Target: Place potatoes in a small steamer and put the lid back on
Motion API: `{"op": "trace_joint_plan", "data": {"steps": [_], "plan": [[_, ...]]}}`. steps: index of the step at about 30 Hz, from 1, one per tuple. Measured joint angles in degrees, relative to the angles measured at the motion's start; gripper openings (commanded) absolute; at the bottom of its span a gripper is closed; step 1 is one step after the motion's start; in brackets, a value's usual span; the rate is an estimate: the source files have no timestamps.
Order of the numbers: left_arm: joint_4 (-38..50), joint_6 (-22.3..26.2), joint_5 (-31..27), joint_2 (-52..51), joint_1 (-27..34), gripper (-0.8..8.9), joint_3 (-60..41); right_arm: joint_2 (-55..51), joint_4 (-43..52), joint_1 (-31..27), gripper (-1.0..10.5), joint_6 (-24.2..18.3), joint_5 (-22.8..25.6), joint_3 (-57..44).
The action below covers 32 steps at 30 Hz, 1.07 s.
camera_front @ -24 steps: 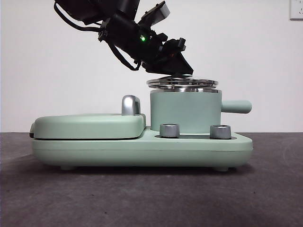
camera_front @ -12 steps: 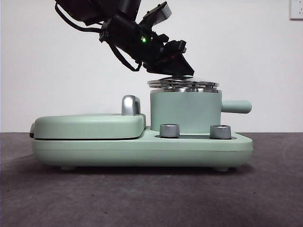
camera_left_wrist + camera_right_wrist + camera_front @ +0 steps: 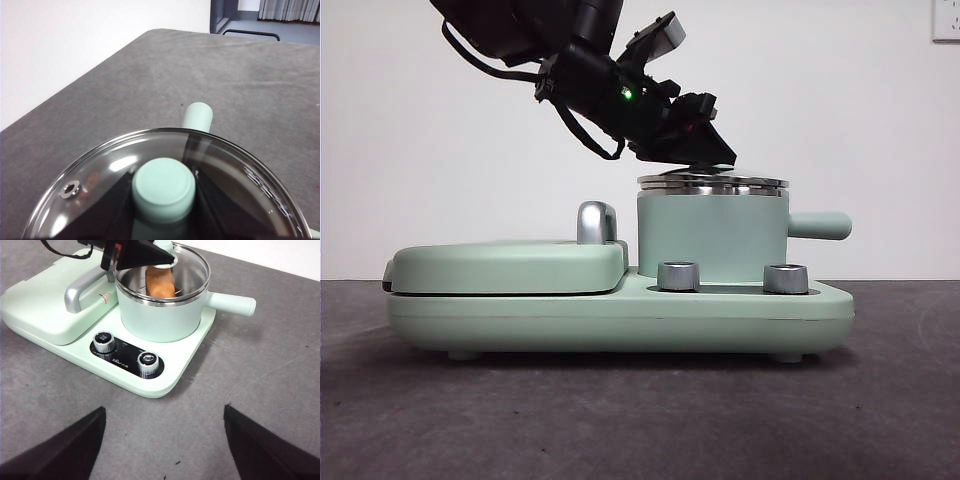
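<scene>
Dark grey cloth covers the table (image 3: 280, 365) in front of you, with a plain white wall (image 3: 860, 120) behind. Your left gripper (image 3: 163, 187) has its two black jaws closed on the small mint-green knob (image 3: 163, 189) of the round clear glass lid with a steel rim (image 3: 712, 183), one jaw on each side of the knob. That lid sits level on the shiny steel rim of the mint-green cylindrical pot (image 3: 710, 235), whose stubby green side handle (image 3: 818, 225) points to the right. Through the glass in the right wrist view you can see the orange-brown potato (image 3: 160, 282) inside the pot, standing on end. The pot rests on the right half of a mint-green cooker base (image 3: 620, 315), with two silver dials (image 3: 678, 276) on its near edge. On the left half lies a flat mint-green griddle cover (image 3: 505, 265) with a chrome handle (image 3: 596, 222). Your right gripper (image 3: 162, 445) hangs well apart from the cooker, on its near side above bare cloth, jaws spread wide and holding nothing
</scene>
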Motion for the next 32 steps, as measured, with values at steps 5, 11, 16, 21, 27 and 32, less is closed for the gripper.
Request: {"op": "trace_joint_plan", "data": {"steps": [5,11,16,21,27,32], "plan": [[0.37,-0.24,0.2,0.42,0.02,0.14,0.0,0.0,0.0,0.0,3.6,0.0,0.0,0.0],[0.35,-1.31,0.17,0.5,0.02,0.14,0.0,0.0,0.0,0.0,3.6,0.0,0.15,0.0],[0.37,-1.99,0.17,0.63,0.04,0.23,0.02,0.0,0.0,0.0,3.6,0.0,1.05,0.0],[0.33,-2.25,0.17,0.66,0.07,2.09,0.09,0.0,0.0,0.0,3.6,0.0,1.4,0.0],[0.81,-2.75,0.42,0.72,0.0,3.94,0.59,0.0,0.0,0.0,3.6,0.0,1.42,0.0],[-0.42,-3.19,0.39,0.31,0.0,4.06,0.66,0.0,0.0,0.0,3.6,0.0,1.42,0.0]]}}
